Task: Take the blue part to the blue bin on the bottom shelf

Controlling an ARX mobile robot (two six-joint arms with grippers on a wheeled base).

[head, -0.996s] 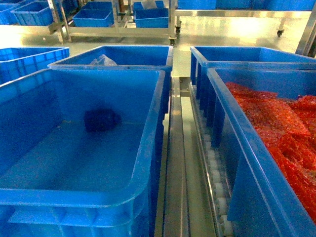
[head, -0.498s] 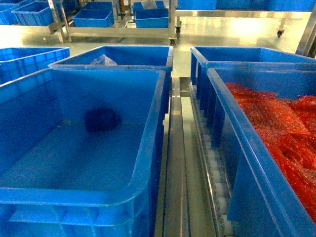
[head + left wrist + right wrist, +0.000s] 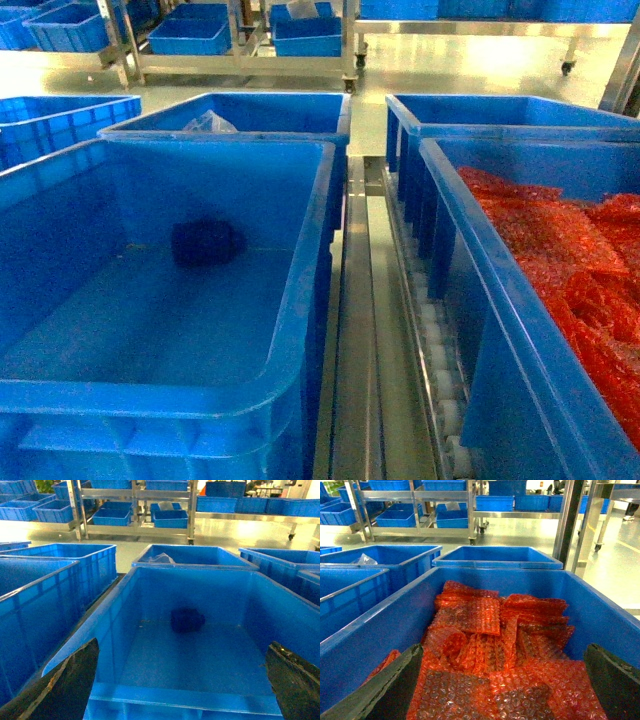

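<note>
Left claw (image 3: 182,680) is hanging wide open above the near rim of the blue bin (image 3: 150,680), holding nothing. Blue part (image 3: 187,620) is sitting on the bin floor ahead of the claw, by the far wall; too dark to make out detail. Right claw (image 3: 502,685) is also hovering wide open and empty, over a tub (image 3: 600,615) with red bubble-wrap packets (image 3: 490,650) lying just below and ahead of it. Bottom shelf (image 3: 440,370) rollers are showing between the bins.
</note>
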